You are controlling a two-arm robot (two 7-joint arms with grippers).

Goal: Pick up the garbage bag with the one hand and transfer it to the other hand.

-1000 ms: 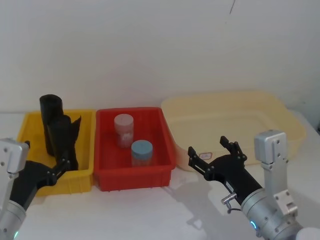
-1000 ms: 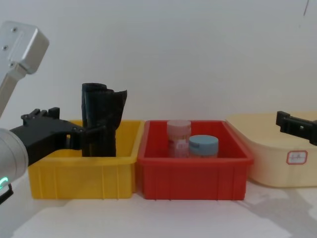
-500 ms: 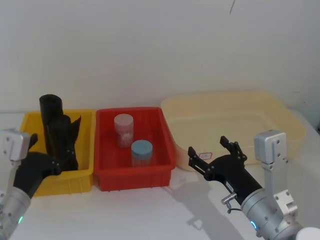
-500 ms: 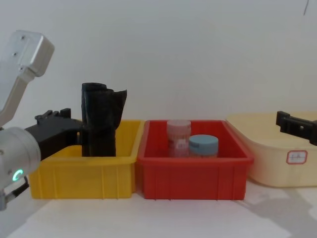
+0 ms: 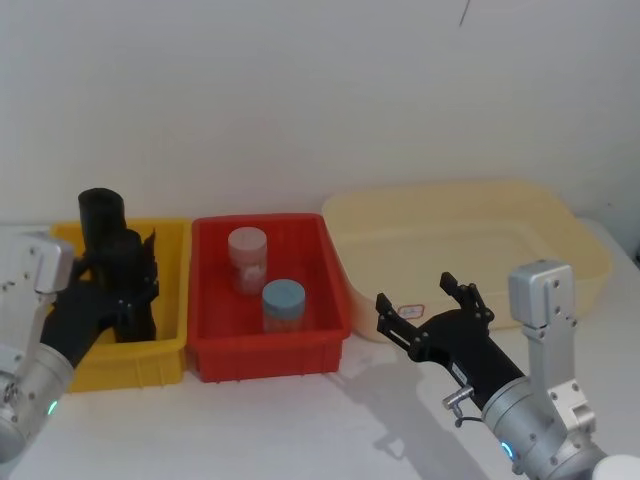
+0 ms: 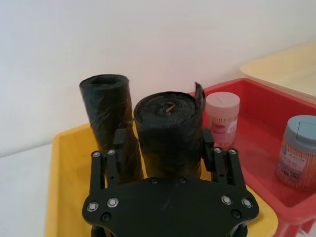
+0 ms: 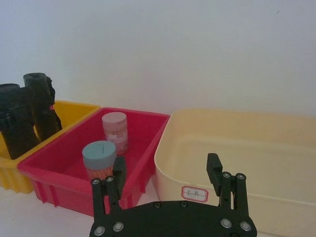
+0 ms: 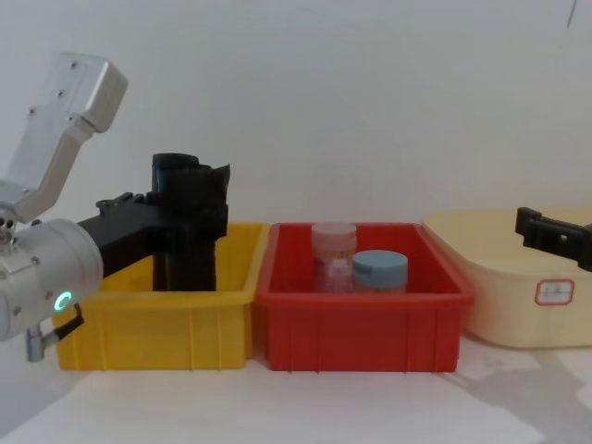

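My left gripper [image 6: 163,137] wide, fingers astride garbage bag [image 6: 169,118] in yellow bin [image 6: 61,192], ten o'clock. Right gripper [image 5: 415,292] wide, hovering, four o'clock.

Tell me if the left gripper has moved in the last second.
Yes. The left gripper has pushed forward and up over the yellow bin, open, now straddling the garbage bag.

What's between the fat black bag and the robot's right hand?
In the head view, the red bin, with a pink jar and a blue-lidded jar inside, sits between the garbage bag and the right gripper.
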